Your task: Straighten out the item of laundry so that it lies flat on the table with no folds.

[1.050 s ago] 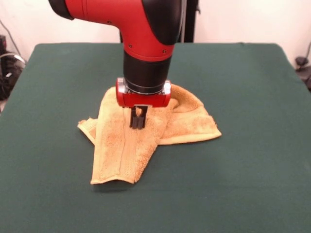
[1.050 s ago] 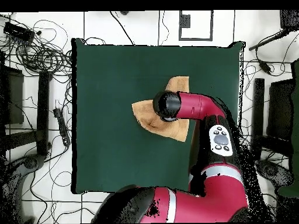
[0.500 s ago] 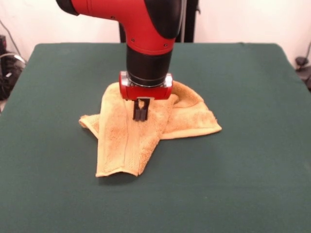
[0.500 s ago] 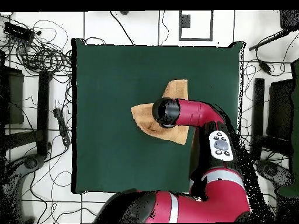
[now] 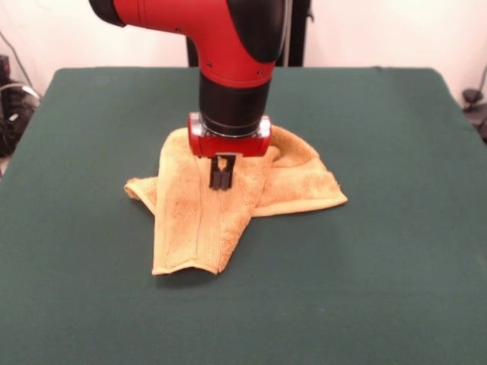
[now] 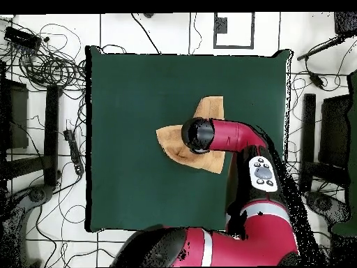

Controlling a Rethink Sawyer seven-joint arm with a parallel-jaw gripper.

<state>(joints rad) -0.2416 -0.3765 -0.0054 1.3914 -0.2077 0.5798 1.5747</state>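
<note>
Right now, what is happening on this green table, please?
A red and black robot arm holds its gripper shut on the small yellow-orange terry-cloth towel, near the towel's middle. The towel is not flat: it lies folded over itself on the dark green table, with one long flap pointing to the front edge.

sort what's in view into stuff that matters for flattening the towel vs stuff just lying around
Belongs to the job:
- towel, folded over itself
- green table
- gripper, fingers close together at the towel

Just lying about:
- tangled cables on the floor beside the table
- black stands off the table's other side
</note>
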